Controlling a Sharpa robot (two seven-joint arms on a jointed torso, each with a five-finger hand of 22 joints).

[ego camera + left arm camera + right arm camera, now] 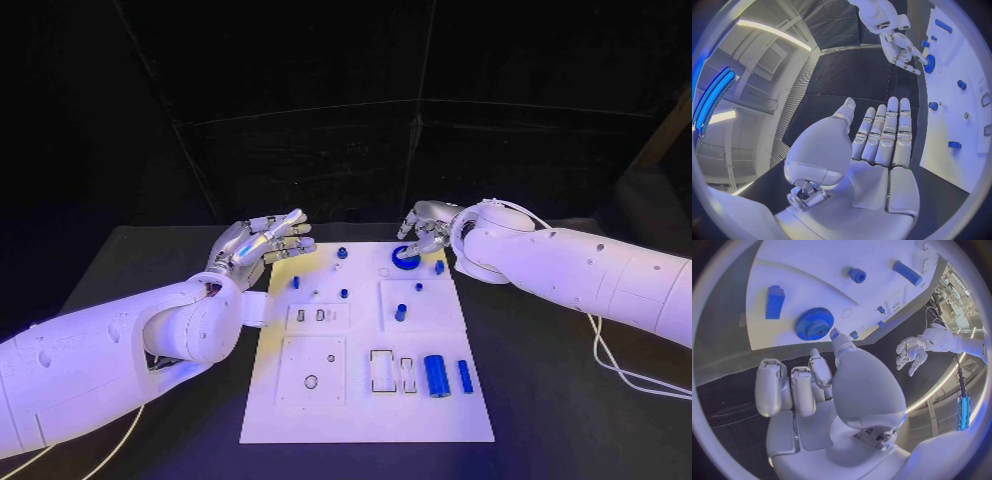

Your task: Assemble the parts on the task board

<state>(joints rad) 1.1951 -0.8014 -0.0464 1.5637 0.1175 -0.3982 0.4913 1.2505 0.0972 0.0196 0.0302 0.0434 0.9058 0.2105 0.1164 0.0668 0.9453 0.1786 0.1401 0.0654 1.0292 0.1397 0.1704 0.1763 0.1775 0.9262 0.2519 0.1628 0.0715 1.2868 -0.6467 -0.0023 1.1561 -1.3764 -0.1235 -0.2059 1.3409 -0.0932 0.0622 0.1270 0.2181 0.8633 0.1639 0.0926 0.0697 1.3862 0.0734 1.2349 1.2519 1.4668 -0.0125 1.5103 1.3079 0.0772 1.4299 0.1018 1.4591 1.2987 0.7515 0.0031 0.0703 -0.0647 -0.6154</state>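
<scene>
White flat board (361, 400) sits mid-table (548, 400), long side running away from you, matte and smooth with shallow rectangular and round cut-outs.

Blue gear (407, 258) is at the board's far right corner, lying flat: round, toothed rim, raised hub. The right wrist view shows the teeth clearly.

Your right hand (428, 228) is at that far right corner, right over the gear. Fingers curl in loosely and the thumb tip reaches down beside the gear's rim; you can't tell if it's touching. Nothing is gripped as far as you can see.

Your left hand (260, 245) hovers off the board's far left corner, over the black table. Fingers are straight and side by side, thumb out, palm bare, holding nothing.

Other parts on the board:
- blue cylinder (436, 376) near the right edge, lying on its side, smooth
- slim blue bar (464, 376) just beside it, nearer the edge
- short blue block (400, 313) mid-board
- small blue pegs (342, 254) standing in the far half

White cables (627, 365) trail on the table right of the board.
</scene>
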